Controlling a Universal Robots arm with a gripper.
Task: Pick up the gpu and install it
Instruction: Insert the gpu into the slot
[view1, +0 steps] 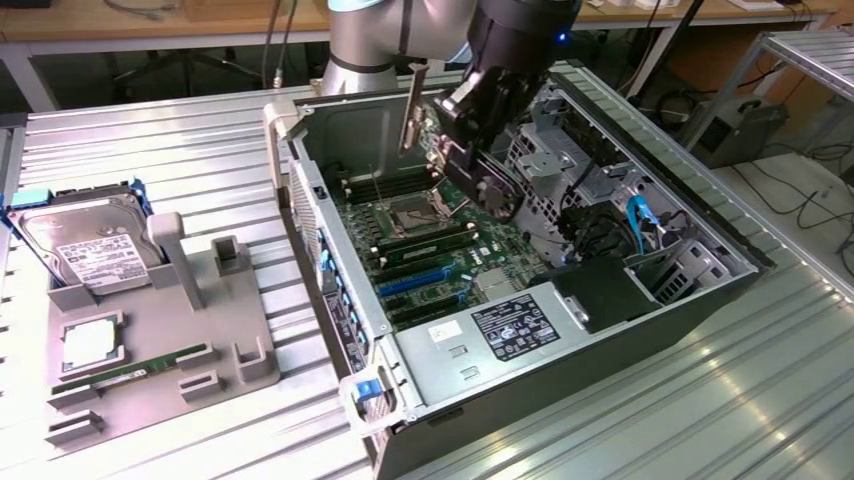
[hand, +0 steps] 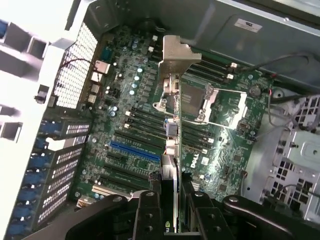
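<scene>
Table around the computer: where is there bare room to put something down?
Bare table lies between the holder and the far edge, and in the wide stretch on the exterior view's right of the case. Crowded: inside the case, where the tool holds the gpu over the board.

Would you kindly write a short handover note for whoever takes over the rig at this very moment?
End effector: shut on the gpu, gripping it edge-on.
Gpu: held in the air over the motherboard of the open computer case, touching no slot.
Done: gpu picked up and positioned over the board.
Left: seating it in an expansion slot; the blue slot is empty.
</scene>
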